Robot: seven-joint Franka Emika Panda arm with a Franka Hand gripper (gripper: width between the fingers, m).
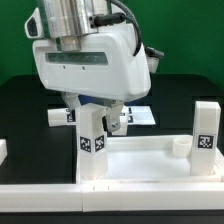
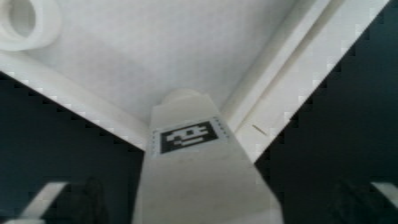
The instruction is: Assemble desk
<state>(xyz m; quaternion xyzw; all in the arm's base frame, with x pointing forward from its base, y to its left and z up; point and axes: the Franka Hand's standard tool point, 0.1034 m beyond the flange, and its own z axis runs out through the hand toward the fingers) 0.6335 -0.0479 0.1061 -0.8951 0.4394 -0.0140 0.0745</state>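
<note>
The white desk top lies at the front with its rim up, and a round socket shows near its far right corner. One tagged leg stands upright at the top's near left corner; whether it sits in a socket I cannot tell. My gripper hangs right over this leg. In the wrist view the leg runs between my dark fingers, with a gap on each side, so the gripper is open around it. Beneath it I see the top's rim and a corner socket.
A second tagged leg stands upright at the exterior view's right. Another leg lies behind the arm on the black table. The marker board lies flat farther back. A white piece shows at the left edge.
</note>
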